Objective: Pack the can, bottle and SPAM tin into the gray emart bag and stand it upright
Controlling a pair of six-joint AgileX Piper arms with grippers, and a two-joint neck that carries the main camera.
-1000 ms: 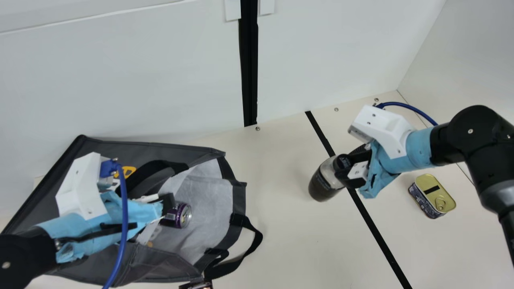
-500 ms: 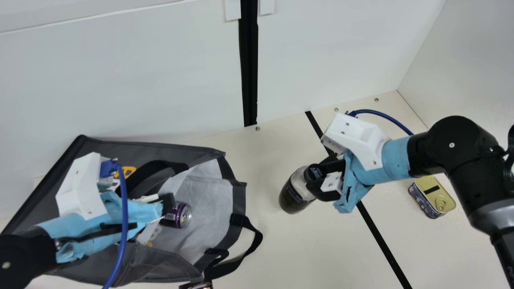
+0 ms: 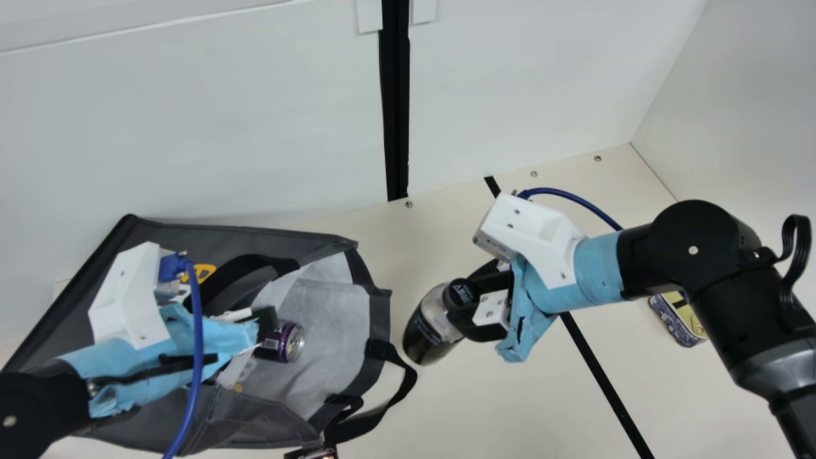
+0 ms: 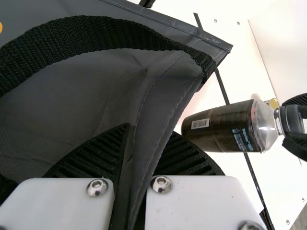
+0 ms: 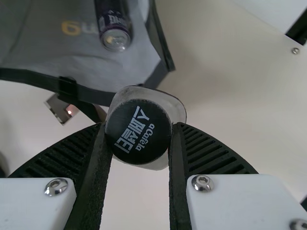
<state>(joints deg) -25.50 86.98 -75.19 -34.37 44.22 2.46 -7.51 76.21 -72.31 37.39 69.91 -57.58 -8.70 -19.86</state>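
Observation:
The gray bag (image 3: 274, 426) lies on its side at the left with its mouth facing right, and the purple can (image 3: 284, 342) is inside it. My left gripper (image 3: 264, 322) is at the bag's upper layer; in the left wrist view the left gripper (image 4: 132, 177) is shut on a fold of gray fabric (image 4: 165, 110). Just right of the bag's mouth, my right gripper (image 3: 475, 299) holds the dark bottle (image 3: 426, 335) by its cap end, base tilted toward the bag. In the right wrist view the right gripper (image 5: 137, 143) is shut on the bottle's black cap (image 5: 138, 132). The SPAM tin (image 3: 674, 319) is partly behind my right arm.
A black strap loop (image 3: 405, 389) sticks out from the bag's mouth onto the table (image 3: 510, 401). A small dark object (image 3: 311, 453) lies at the front edge beside the bag. White walls stand behind and at the right.
My right arm has carried the bottle leftward and somewhat toward the front, up beside the bag's mouth. It now covers part of the tin. The left arm and the bag have kept still.

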